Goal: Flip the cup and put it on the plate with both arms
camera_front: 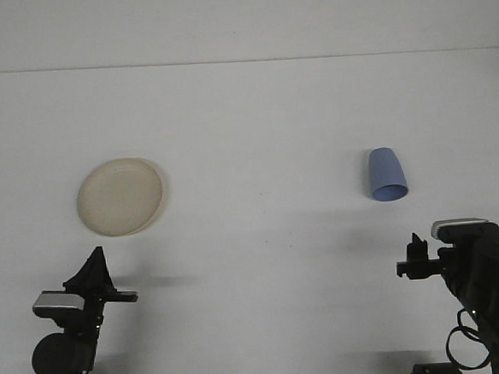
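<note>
White worktop (254, 135) filling nearly the whole front view, bare apart from two items. Landmark taken as the cream plate (120, 196), lying flat on the left half. Right arm (488, 294), bulky and black, low in the corner far right of the plate and nearer the camera. Left arm (67, 337) directly in front of the plate, nearer the camera, well apart from its rim. Blue cup (386, 174) far to the right of the plate, at about the same depth; resting on its side, wider rim toward the camera, slightly tilted, untouched. Left tool (97, 275) pointing up toward the plate, not touching it; cannot tell whether spread or pressed together. Right tool (416, 259) far right of the plate, short of the cup; finger spacing not resolvable either.
</note>
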Available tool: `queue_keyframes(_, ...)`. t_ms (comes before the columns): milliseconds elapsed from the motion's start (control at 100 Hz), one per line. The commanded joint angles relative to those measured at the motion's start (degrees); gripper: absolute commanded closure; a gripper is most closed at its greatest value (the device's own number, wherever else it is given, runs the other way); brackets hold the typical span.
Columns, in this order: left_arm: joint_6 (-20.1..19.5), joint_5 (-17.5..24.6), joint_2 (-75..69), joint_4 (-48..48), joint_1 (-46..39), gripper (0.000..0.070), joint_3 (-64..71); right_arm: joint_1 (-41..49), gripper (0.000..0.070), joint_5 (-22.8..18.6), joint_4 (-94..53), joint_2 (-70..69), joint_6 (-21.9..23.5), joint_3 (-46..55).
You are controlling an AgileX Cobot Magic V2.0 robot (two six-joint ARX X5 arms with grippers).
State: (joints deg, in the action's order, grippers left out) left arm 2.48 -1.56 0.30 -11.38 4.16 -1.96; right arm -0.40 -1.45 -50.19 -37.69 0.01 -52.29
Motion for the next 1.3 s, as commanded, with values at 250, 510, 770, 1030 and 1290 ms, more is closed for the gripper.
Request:
queue_keyframes(250,0.13,-0.09,-0.11,-0.68,-0.02,0.0689,1.14,0.02,0.0152,1.22,5.33,-1.51,1.20,-0.85)
queue_keyframes(510,0.13,-0.07,-0.11,-0.68,-0.02,0.0689,1.14,0.00,0.0152,0.98,16.37,-10.93,1.55,-0.09)
queue_keyframes(770,0.13,-0.09,-0.11,-0.68,-0.02,0.0689,1.14,0.00,0.0152,-1.16,33.77,-18.21,3.45,6.21)
queue_keyframes(1030,0.13,-0.07,-0.11,-0.68,-0.02,0.0689,1.14,-0.92,0.0152,-1.11,50.69,-20.55,3.61,17.00)
queue_keyframes(1290,0.13,-0.09,-0.11,-0.66,-0.02,0.0689,1.14,-4.02,0.0152,-1.14,64.67,-23.43,3.19,26.99)
